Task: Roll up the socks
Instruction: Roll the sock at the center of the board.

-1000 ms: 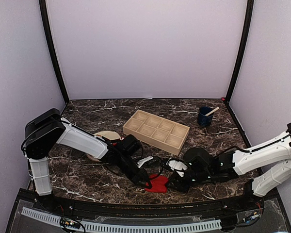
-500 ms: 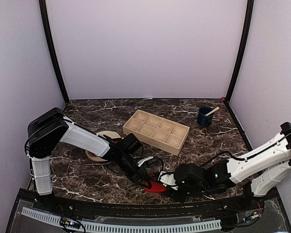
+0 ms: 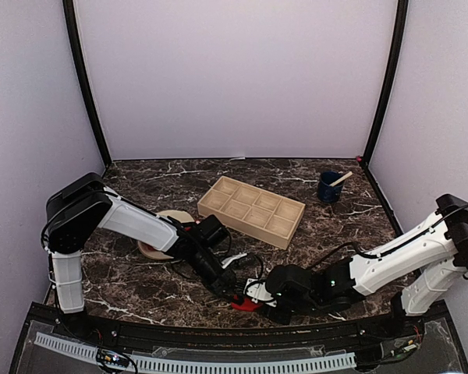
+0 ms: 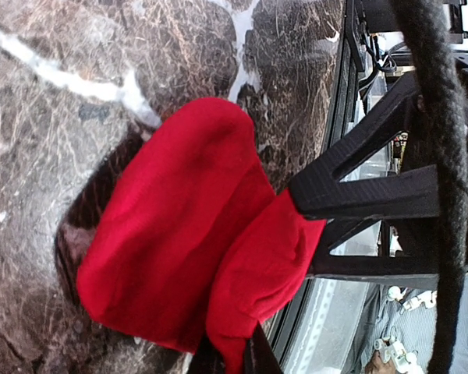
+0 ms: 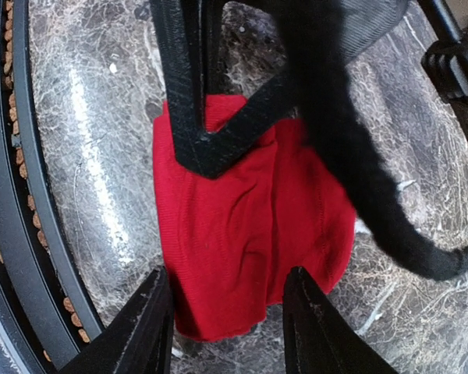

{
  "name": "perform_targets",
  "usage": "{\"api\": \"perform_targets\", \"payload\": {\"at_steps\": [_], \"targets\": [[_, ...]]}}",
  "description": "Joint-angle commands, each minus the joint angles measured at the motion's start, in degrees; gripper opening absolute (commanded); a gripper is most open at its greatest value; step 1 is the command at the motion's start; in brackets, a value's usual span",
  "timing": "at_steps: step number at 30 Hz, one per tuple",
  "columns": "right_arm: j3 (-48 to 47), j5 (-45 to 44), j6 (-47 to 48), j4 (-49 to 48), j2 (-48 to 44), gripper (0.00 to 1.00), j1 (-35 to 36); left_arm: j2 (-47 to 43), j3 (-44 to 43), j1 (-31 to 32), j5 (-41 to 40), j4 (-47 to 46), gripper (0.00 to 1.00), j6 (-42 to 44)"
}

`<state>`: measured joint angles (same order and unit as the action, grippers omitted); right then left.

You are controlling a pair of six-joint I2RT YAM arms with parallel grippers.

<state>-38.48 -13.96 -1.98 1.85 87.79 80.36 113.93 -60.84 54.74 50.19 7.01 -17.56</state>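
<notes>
Two robot arms met over a single red sock (image 5: 249,234) at the near edge of the dark marble desk (image 3: 140,187), just inside the black rail (image 3: 218,331) that ran along its front. The sock lay crumpled flat on the stone between the two hands. The left hand (image 4: 232,360), reaching in from the left, was clenched on a fold of the red fabric, a bunched flap of which rose from the rest of the sock into its grip. The right hand (image 5: 228,292) came in low from the other side, its fingers (image 5: 152,327) spread apart and straddling one end of the sock, released rather than grasping. Its camera showed the black fingers of the left hand crossing the sock's other end. The two hands stood almost touching.

Farther back, a round beige plate (image 3: 160,220) lay partly hidden behind the left arm. Beyond it, near the middle of the desk, sat a pale wooden tray (image 3: 252,210) divided into compartments. A dark blue cup (image 3: 328,188) with a wooden stick (image 3: 341,178) leaning in it stood near the far right corner, well apart from the sock. Plain pale walls (image 3: 234,78) closed the scene.
</notes>
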Motion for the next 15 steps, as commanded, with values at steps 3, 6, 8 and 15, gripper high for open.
{"api": "perform_targets", "payload": {"at_steps": [3, 6, 8, 15], "targets": [[-1.4, 1.9, 1.0, 0.7, 1.3, 0.44, 0.6, 0.7, -1.4, -0.3, 1.3, 1.9, 0.0, 1.4], [-1.5, 2.6, 0.9, 1.2, 1.7, 0.44, 0.6, 0.9, -1.6, -0.4, 1.4, 2.0, 0.0, 1.6], [-1.5, 3.0, 0.9, 1.4, 2.0, 0.42, 0.6, 0.9, -1.6, -0.4, 1.5, 2.1, 0.0, 1.6], [-2.3, 3.3, 0.9, 2.2, 3.1, 0.27, 0.6, 0.9, -1.7, -0.4, 1.6, 2.1, 0.0, 1.6]]}}
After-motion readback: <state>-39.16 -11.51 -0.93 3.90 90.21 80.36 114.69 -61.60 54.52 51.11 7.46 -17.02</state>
